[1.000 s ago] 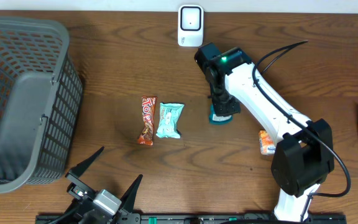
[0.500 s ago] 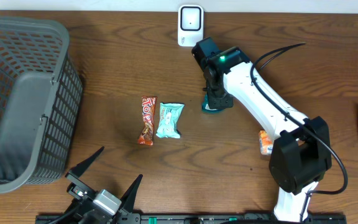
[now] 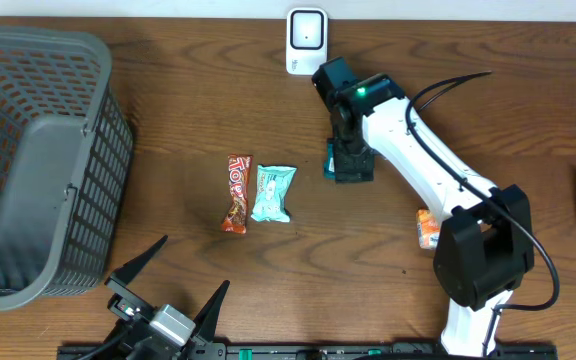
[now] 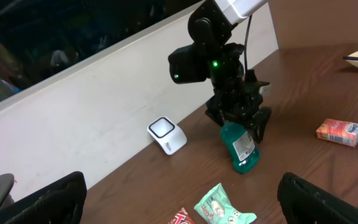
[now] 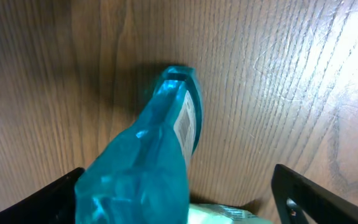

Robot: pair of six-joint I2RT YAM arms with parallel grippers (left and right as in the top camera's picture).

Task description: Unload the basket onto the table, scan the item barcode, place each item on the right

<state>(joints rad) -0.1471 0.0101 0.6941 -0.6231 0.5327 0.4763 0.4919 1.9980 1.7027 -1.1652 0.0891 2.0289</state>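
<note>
Overhead, shows grey basket (image 3: 38,160) at bench (image 3: 168,110) left and right claw (image 3: 349,165) directly over teal bottle (image 4: 241,149), hiding most of it. From left wrist, reveals bottle leaning on bench near white scanner (image 3: 306,40), white label outward, print unreadable. From right wrist, catches jaws wide at frame edges, bottle between. Finds left claw (image 3: 194,263) gaping too, low front. Reads perhaps "TOP" on red bar (image 3: 236,192) beside mint packet (image 3: 272,193).

The desk (image 3: 168,120) is dark brown wood with a clear grain. Along its far edge stands a low white wall (image 4: 92,124); above it the room is dark. Light gleams on the wood.
</note>
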